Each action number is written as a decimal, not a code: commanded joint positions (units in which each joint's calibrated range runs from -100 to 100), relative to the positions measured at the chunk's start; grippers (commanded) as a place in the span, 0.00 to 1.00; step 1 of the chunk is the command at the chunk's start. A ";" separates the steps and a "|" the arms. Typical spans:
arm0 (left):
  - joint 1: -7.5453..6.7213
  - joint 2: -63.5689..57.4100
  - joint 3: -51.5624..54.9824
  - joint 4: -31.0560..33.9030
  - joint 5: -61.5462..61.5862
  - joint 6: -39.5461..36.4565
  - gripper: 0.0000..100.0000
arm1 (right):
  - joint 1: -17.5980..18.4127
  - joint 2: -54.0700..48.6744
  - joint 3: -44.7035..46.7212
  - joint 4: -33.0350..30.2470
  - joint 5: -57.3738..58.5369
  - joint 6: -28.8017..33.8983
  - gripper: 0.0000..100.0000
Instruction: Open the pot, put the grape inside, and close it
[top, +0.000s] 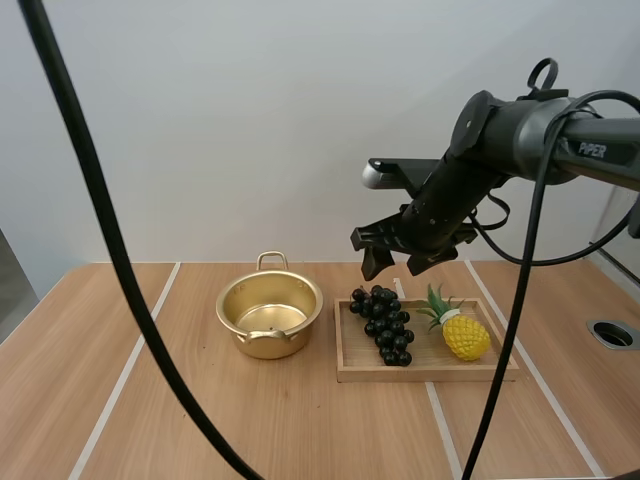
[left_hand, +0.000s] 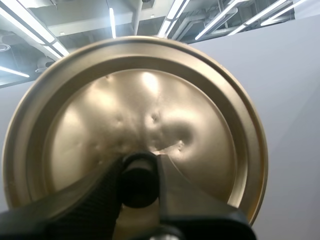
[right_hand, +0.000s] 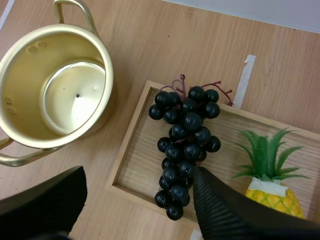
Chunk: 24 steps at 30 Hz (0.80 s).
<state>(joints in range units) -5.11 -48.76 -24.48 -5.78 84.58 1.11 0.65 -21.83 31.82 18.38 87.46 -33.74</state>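
The gold pot (top: 269, 316) (right_hand: 55, 90) stands open and empty on the table, left of the wooden tray (top: 352, 362) (right_hand: 131, 165). A bunch of dark grapes (top: 383, 323) (right_hand: 184, 145) lies in the tray's left half. My right gripper (top: 401, 261) (right_hand: 137, 200) hangs open above the grapes, clear of them, its fingers spread wide. My left gripper (left_hand: 138, 181) is shut on the black knob (left_hand: 138, 182) of the gold lid (left_hand: 150, 110), held up in the air with its top face toward the camera.
A toy pineapple (top: 460, 330) (right_hand: 272, 172) lies in the tray's right half, close beside the grapes. A round hole (top: 612, 334) sits in the table at the far right. Bare wood stretches left of the pot and in front of it.
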 joint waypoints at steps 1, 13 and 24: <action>-0.18 0.08 -0.55 -0.84 -1.22 -0.35 0.00 | 0.03 1.98 -0.39 -0.34 -2.08 -0.33 1.00; -0.18 0.08 -0.55 -0.84 -1.22 -0.23 0.00 | 0.03 7.66 -0.39 -3.31 -8.26 -1.33 1.00; -0.18 0.37 -0.55 -0.84 -1.22 0.64 0.00 | 0.37 12.80 -0.39 -3.58 -10.81 -3.02 1.00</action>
<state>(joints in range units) -5.11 -48.76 -24.48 -5.78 84.58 1.46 0.76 -9.50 31.82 15.40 77.78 -35.82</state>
